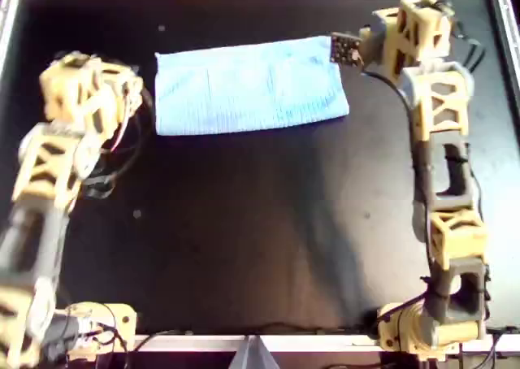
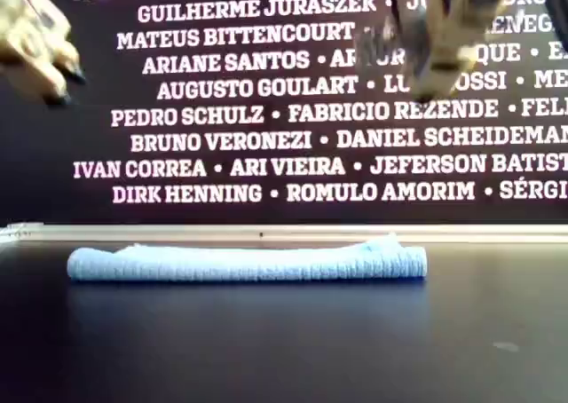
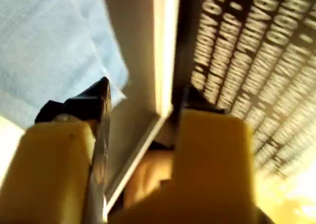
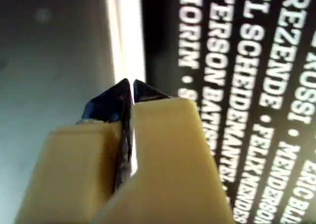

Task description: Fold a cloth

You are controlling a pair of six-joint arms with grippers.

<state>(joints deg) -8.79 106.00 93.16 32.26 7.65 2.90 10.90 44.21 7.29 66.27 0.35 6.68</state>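
Cloth (image 1: 248, 84): light blue, ribbed, lying flat as a wide rectangle on the black table (image 1: 244, 223), towards the far side, close to the pale rail (image 2: 266, 233). In the exterior view it shows as a low strip in front of that rail. No gripper is touching it.

My first gripper (image 3: 153, 105): jaws spread apart with nothing between them. Its wrist view shows a cloth corner close ahead of one fingertip. The overhead view places this arm on that view's left, with the gripper near the cloth's left edge.

My second gripper (image 4: 132, 88): dark fingertips pressed together, nothing pinched between them. Its wrist view shows bare table, the rail and lettering, but not the cloth.

Other arm (image 1: 73, 125): on the overhead view's right, with its head by the cloth's far right corner.

Writing: a black banner (image 2: 266, 110) behind the rail carries names in white capitals, separated by dots. Legible entries:
- FABIANO CARDOSO
- GUILHERME JURASZEK
- MATEUS BITTENCOURT
- ARIANE SANTOS
- AUGUSTO GOULART
- PEDRO SCHULZ
- FABRICIO REZENDE
- BRUNO VERONEZI
- IVAN CORREA
- ARI VIEIRA
- DIRK HENNING
- ROMULO AMORIM

Names at the exterior view's right edge are cut off. The banner lettering in the first wrist view is too blurred to read.
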